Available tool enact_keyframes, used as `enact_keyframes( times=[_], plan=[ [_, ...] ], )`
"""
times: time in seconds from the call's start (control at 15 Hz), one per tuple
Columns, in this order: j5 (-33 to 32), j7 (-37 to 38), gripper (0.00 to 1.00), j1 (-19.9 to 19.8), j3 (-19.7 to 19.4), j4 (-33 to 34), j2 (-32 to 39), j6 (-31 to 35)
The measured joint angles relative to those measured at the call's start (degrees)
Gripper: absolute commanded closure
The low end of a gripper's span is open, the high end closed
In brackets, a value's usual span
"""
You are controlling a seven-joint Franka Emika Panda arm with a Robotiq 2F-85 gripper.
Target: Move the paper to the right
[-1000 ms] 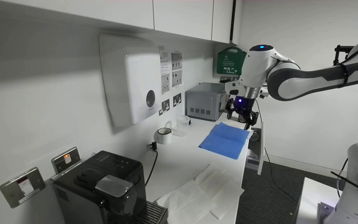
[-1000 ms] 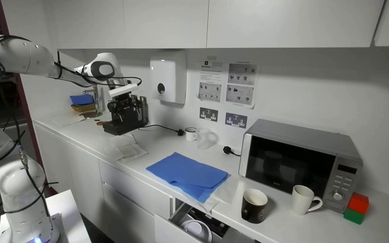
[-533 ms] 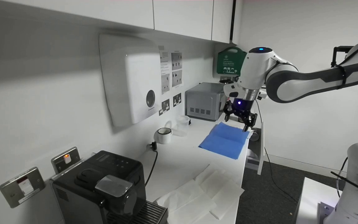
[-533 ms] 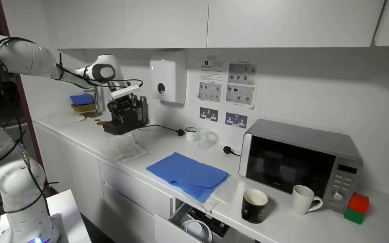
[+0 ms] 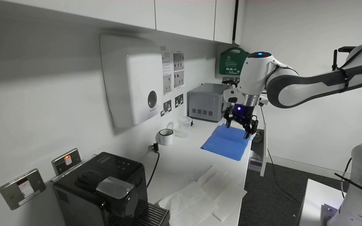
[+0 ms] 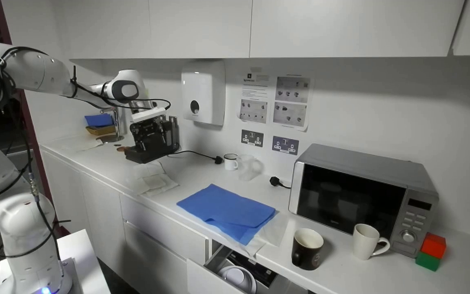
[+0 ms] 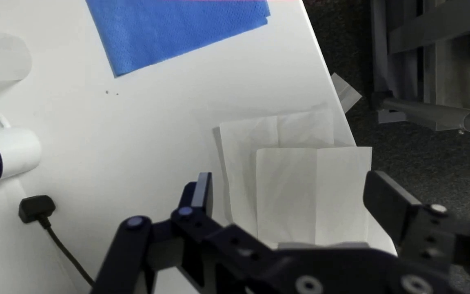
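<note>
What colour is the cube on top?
Red; the top cube shows best in an exterior view.

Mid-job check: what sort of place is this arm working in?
Likely a kitchenette, perhaps in an office: a microwave and a black coffee machine sit on the white counter, and a wall-mounted dispenser, probably for paper towels, hangs above it.

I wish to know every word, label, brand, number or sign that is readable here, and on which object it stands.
"First Aid Kit": on the green case; its other lines are too small to read.
Wall notices: print too small.
White wall dispenser: lettering too small.
Coffee machine: marking on top too small.
Microwave: markings too blurred.
Dark mug: pale marking, unreadable.
Switch plate: label strip too small.
No number is readable.
</note>
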Motion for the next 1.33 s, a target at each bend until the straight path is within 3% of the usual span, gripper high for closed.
enact_keyframes(
  times=[0.53, 1.33],
  plan=[
    [6.57, 7.27, 0.00, 0.82, 5.71, 1.90, 8.76, 2.77],
    [13.76, 6.91, 0.00, 0.75, 7.27, 3.87, 21.61, 6.43]
  ],
)
